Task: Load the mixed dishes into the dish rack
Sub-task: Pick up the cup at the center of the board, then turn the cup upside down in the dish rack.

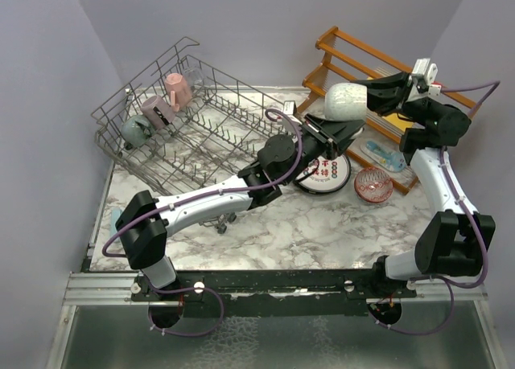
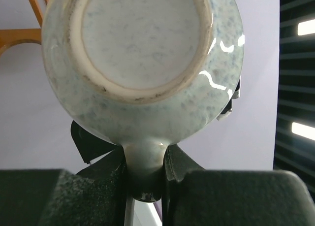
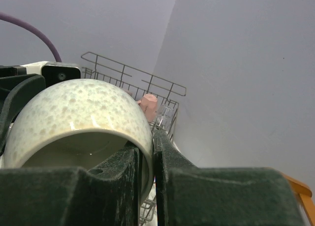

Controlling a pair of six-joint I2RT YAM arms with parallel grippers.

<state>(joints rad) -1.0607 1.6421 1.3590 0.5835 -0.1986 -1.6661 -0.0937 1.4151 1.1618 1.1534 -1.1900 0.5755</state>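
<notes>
Left wrist view: cream mug (image 2: 142, 53) runs off the top edge; the handle's lower end is hidden between the left pincer's (image 2: 144, 159) fingers.
Right wrist view: the mug's far side is unseen from the right pincer (image 3: 147, 147); the dish rack (image 3: 167, 108) beyond is partly masked.
Top view: the plate (image 1: 330, 174) below the left pincer is half covered, its characters too small to read.

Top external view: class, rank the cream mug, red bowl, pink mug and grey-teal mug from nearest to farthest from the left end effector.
1. cream mug, handle in the left end effector, raised at right.
2. red bowl, on the table, right.
3. pink mug, in the dish rack, far side.
4. grey-teal mug, rack's left end.
</notes>
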